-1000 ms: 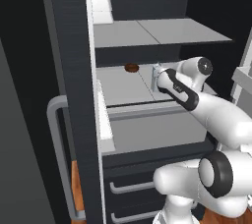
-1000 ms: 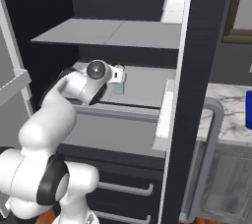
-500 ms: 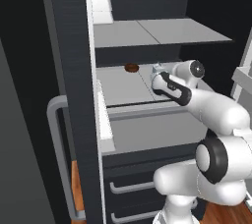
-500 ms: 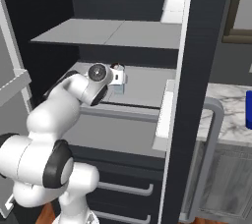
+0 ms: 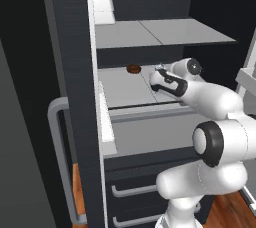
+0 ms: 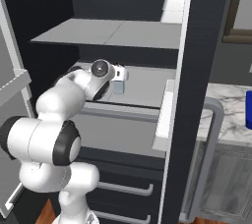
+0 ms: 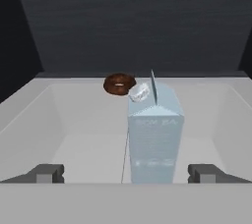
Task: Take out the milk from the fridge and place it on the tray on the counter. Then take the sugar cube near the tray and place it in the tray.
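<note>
Gripper spread wide inside fridge, milk upright on shelf between fingertips, ungrasped. Carton probably light, thin-walled, smooth; squeeze flat sides mid-body, below gable. Brown donut behind.

1. In the left base view the arm's own wrist covers the milk on the fridge shelf, so the carton can't be made out there.
2. In the right base view only a small pale sliver of the carton peeks past the wrist.
3. The tray is cut by the right edge, just a blue strip on the counter.
4. In the hand view the carton's foot is hidden at the bottom.
5. The brown ring behind the carton is a chocolate donut.
</note>
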### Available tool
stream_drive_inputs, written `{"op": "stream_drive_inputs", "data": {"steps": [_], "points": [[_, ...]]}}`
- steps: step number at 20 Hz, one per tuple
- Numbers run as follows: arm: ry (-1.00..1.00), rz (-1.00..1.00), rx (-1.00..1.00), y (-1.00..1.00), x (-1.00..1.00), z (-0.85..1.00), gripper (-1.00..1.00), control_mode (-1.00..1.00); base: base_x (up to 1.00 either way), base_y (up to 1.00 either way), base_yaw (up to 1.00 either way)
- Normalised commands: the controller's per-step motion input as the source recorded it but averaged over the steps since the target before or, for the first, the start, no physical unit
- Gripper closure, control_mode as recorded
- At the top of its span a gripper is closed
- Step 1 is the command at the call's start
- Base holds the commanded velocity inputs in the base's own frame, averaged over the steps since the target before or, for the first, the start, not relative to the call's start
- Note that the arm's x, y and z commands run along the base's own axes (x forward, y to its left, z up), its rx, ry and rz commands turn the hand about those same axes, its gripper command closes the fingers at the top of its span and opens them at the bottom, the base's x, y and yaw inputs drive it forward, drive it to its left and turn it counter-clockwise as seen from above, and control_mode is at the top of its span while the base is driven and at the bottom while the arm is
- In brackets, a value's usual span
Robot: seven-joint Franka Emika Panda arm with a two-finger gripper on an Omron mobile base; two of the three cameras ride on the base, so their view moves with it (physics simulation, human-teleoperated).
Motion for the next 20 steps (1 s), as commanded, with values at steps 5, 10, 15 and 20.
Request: {"op": "stream_drive_inputs", "data": {"steps": [5, 10, 15, 20], "points": [[0.00, 0.00, 0.00, 0.00, 0.25, -0.07, -1.00, -1.00, 0.00, 0.00, 0.00], [0.00, 0.00, 0.00, -0.07, 0.05, -0.07, -1.00, -1.00, 0.00, 0.00, 0.00], [0.00, 0.00, 0.00, -0.06, 0.04, 0.00, -1.00, -1.00, 0.00, 0.00, 0.00], [0.00, 0.00, 0.00, -0.02, 0.20, 0.00, -1.00, -1.00, 0.00, 0.00, 0.00]]}}
